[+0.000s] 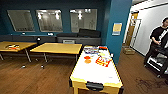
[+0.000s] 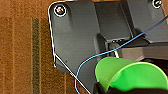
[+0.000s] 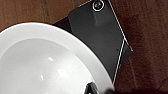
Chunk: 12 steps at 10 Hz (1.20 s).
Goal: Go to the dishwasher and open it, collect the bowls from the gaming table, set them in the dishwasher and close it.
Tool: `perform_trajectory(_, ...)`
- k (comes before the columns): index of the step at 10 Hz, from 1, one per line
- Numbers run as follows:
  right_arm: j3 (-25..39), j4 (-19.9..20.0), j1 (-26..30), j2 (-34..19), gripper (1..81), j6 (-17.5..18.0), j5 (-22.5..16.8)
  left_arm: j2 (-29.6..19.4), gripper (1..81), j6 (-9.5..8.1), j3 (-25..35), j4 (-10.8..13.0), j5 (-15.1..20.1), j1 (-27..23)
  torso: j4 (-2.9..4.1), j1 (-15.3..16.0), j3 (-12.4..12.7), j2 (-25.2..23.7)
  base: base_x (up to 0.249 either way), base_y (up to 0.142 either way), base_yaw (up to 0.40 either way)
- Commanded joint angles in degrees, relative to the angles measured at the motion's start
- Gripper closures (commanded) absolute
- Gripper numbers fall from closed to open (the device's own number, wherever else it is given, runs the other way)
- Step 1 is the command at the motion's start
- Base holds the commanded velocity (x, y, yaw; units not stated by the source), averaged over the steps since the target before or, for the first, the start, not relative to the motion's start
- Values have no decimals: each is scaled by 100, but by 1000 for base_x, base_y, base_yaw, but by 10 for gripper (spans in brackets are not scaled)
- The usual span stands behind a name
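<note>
- Here the gaming table [image 1: 96, 72], a long white-topped worktop with yellow edging, stands lengthwise straight ahead on the brown wooden floor [image 1: 32, 77].
- On the far half of the gaming table lie an orange bowl-like item [image 1: 87, 59], a red and yellow packet [image 1: 103, 61] just beside it, and a colourful flat box [image 1: 91, 50] further back.
- Left of the gaming table stand two yellow worktops [image 1: 58, 47], and beyond them a dark sofa [image 1: 78, 38] runs along the teal wall.
- Right of the gaming table, past a teal pillar [image 1: 117, 27], a person in black [image 1: 157, 42] stands with a wheeled control rig.
- In the left wrist view a bright green bowl [image 2: 130, 75] sits close at the left tool [image 2: 105, 87], above the wooden floor; a blue cable [image 2: 100, 53] loops past it. Whether the left tool is clamped on the green bowl I cannot tell.
- In the right wrist view a white bowl [image 3: 45, 62] shows large, with a dark part of the right tool [image 3: 96, 88] at its rim. Whether that tool grips the white bowl I cannot tell.
</note>
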Motion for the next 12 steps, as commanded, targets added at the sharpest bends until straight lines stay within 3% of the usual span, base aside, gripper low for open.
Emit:
perform_trajectory(1,18,-84,273,-63,811,-36,-265,-24,811,12,-24,56,300,-271,0,0,0,0,-131,0,0)
perform_trajectory(5,-53,-84,273,-19,811,-36,-265,-24,811,12,-24,56,291,-271,0,-2,0,0,-124,0,0)
perform_trajectory(7,-123,-102,265,25,811,-36,-265,-15,811,12,-24,74,291,-263,0,-13,2,-6,0,0,0)
perform_trajectory(8,-158,-119,265,43,811,-36,-265,-15,811,4,-24,197,282,-254,0,-15,2,-6,0,0,0)
perform_trajectory(12,-167,-137,265,60,811,-36,-274,2,811,4,-24,215,291,-245,0,-13,2,-6,0,0,0)
